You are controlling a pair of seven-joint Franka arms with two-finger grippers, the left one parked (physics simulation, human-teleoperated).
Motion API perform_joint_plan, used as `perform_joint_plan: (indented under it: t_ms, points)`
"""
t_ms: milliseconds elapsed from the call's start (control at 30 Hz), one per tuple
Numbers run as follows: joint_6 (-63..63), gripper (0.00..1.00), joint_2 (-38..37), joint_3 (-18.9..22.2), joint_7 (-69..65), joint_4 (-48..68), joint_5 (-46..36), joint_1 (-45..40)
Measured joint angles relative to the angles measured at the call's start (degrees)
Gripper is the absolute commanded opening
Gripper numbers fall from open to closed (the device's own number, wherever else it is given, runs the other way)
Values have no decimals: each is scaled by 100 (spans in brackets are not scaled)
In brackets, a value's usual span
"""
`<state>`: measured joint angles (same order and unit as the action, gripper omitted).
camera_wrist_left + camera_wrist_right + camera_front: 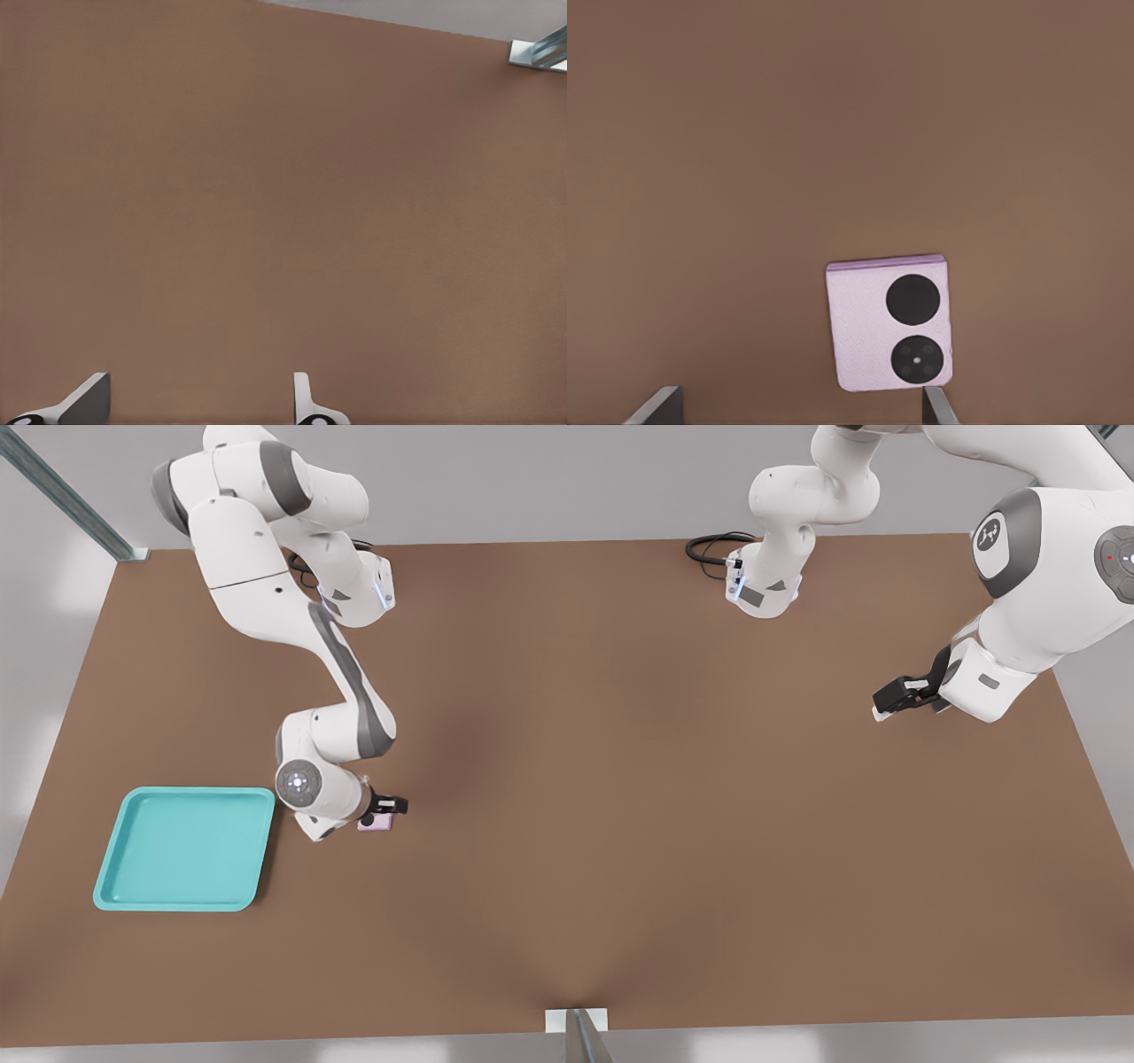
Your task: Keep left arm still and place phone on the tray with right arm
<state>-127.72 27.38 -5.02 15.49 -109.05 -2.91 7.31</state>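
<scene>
Reaching is the step in hand: the black two-finger hand (387, 811) is held spread over the small pink-lilac folded phone (890, 324) (flat on the brown surface (620, 797), beside the turquoise plastic tray (184, 849)); lowering, then pinching, is needed next.

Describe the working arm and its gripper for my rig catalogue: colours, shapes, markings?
The right arm is white with rounded, jointed segments and grey bands at the joints. Its wrist carries a round grey disc bearing a white cross of buttons. The gripper, beside the phone, is black and two-fingered; its fingers look dark grey and wedge-shaped in the right wrist view.
</scene>
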Motion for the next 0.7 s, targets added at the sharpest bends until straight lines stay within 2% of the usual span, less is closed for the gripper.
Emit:
perform_joint_plan:
  t_ms: [700]
  points:
    - [-875,100,507,-7,-501,-338,27,-231]
